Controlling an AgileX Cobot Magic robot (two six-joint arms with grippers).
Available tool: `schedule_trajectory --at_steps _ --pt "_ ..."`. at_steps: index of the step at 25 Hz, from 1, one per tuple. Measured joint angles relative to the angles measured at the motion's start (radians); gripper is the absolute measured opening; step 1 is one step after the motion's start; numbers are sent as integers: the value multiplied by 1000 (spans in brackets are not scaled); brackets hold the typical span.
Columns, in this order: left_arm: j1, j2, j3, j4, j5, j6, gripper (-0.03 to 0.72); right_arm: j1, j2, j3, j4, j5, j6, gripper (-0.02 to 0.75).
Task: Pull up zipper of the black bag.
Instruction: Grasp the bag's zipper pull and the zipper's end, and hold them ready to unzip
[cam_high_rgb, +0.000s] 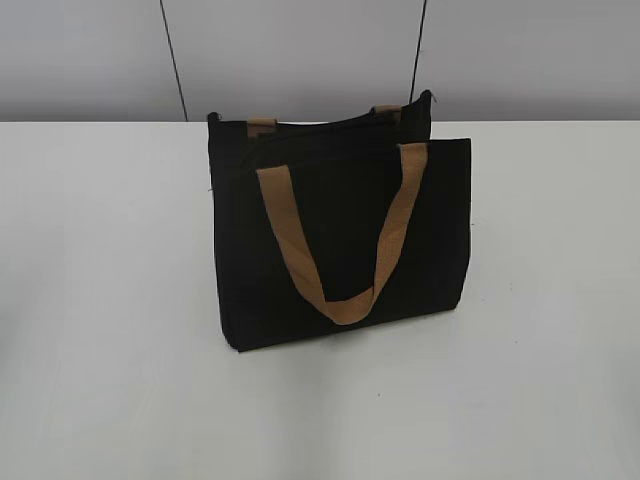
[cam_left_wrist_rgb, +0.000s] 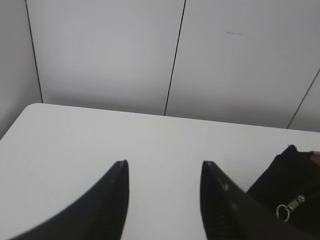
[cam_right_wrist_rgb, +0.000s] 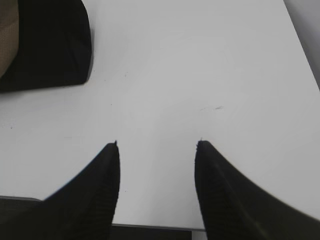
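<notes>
The black bag (cam_high_rgb: 340, 240) is seen on a white table (cam_high_rgb: 100, 300), tan handle (cam_high_rgb: 335, 250) draped across its front. The left gripper (cam_left_wrist_rgb: 165, 167) is closing, empty; the zipper (cam_left_wrist_rgb: 290, 206) lies just right of it. The right gripper (cam_right_wrist_rgb: 156, 146) is spread apart, empty, the bag up-left of it.

Your exterior view looks down at a slant from in front, facing the back wall (cam_high_rgb: 300, 50), with the black bag (cam_high_rgb: 340, 250) near the middle of the white table (cam_high_rgb: 100, 350). Your left wrist view sits low over the table, facing the same wall; it catches only the bag's corner and its zipper (cam_left_wrist_rgb: 290, 207) at 4 o'clock. Your right wrist view looks steeply down at the tabletop, close in, and shares only the bag's corner at 10 o'clock.
</notes>
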Motion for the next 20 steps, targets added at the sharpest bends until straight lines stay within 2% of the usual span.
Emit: schedule_trajectory --at_steps 4,10,16,20 --pt "-5 123 2 3 -121 1 348 0 0 0 0 0 0 382" --pt "-90 287 95 23 -469 1 336 0 0 0 0 0 0 382" --pt "-134 527 204 44 -794 1 335 0 0 0 0 0 0 382" --pt "-170 698 232 66 -985 1 335 0 0 0 0 0 0 382"
